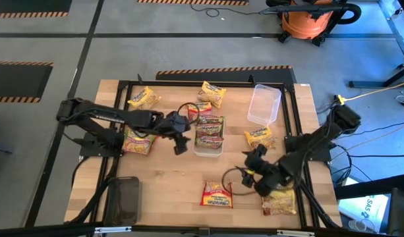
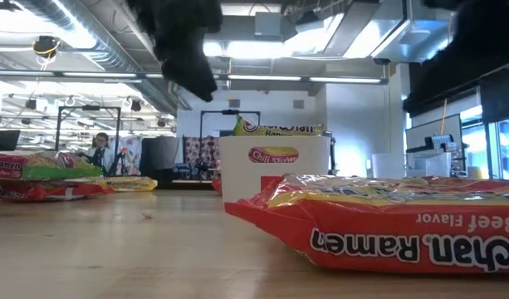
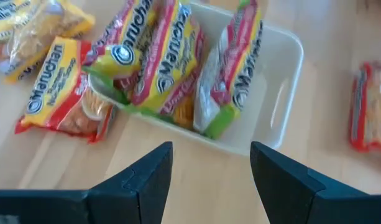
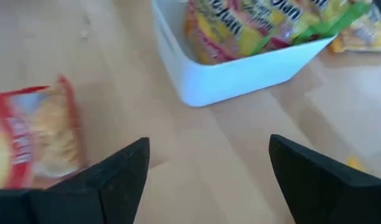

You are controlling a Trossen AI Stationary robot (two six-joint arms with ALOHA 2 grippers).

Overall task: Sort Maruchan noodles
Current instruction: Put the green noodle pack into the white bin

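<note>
Just ahead of the left tool (image 3: pixel 210 180), held half open and empty, the white tray (image 1: pixel 207 150) of Maruchan noodles (image 1: pixel 209 130) is seen; the right tool (image 4: pixel 209 177), open wider, hovers near a red packet (image 1: pixel 217 195). A low descent risks nudging the tray.

— Where is the left arm?
— It reaches in from the left edge toward the middle of the surface, elbow bent; the left end effector (image 1: pixel 180 139) hangs above the surface, fingers (image 3: pixel 150 171) spread apart with nothing between them.
— And the right arm?
— It comes in from the right edge and folds back toward the near side; the right end effector (image 1: pixel 252 164) is spread wide and also empty, well above the surface.
</note>
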